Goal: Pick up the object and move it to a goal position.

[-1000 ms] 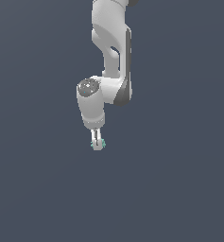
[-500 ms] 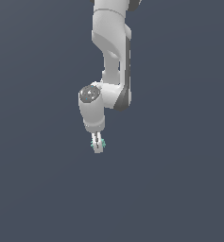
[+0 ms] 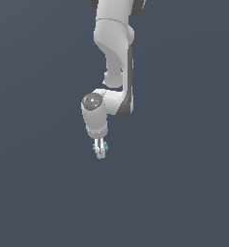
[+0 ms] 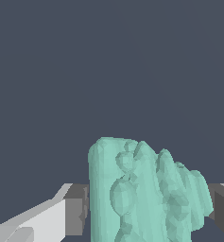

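Your arm [image 3: 113,62] is smooth white plastic with dark joint caps, reaching down from the top of the exterior view against a flat slate-grey backdrop. At its tip the gripper [image 3: 100,150] is open around the object [image 4: 144,194], a mint-green lump whose surface is ridged and knobbly, stacked in uneven layers that taper toward one side. In the wrist view you see it sitting between the open grey pads [image 4: 76,210], one on each flank. In the exterior view only small teal specks [image 3: 106,145] show beside the pale fingers [image 3: 99,148].
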Tool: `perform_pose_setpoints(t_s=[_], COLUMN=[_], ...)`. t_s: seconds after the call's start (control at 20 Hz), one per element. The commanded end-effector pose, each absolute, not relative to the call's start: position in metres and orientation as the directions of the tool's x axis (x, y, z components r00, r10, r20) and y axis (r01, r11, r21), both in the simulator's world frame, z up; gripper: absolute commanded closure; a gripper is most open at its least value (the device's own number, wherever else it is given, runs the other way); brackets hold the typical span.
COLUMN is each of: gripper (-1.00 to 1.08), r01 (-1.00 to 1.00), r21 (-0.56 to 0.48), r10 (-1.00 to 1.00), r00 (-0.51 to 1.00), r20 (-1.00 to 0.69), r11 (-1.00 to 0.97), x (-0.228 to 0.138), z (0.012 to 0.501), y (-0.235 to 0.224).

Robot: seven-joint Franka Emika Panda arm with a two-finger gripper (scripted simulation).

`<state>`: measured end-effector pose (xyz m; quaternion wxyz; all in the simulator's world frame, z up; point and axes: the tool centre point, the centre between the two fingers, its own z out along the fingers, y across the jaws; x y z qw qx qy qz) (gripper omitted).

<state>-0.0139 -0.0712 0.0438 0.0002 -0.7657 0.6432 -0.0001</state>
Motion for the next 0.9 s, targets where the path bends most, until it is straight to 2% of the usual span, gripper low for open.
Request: perform_pose_setpoints(t_s=[0.0, 0.5, 0.85], gripper=[1.08, 1.08, 1.08], r01=[-0.985, -0.985, -0.985], r21=[0.0, -0.001, -0.001], r10=[-0.985, -0.985, -0.985], r00=[0.173, 0.173, 0.173], r20=[0.0, 0.0, 0.0], r11=[-0.173, -0.173, -0.173], x=[-0.014, -0.013, -0.003], z=[0.043, 0.044, 0.044], y=[-0.071, -0.068, -0.035])
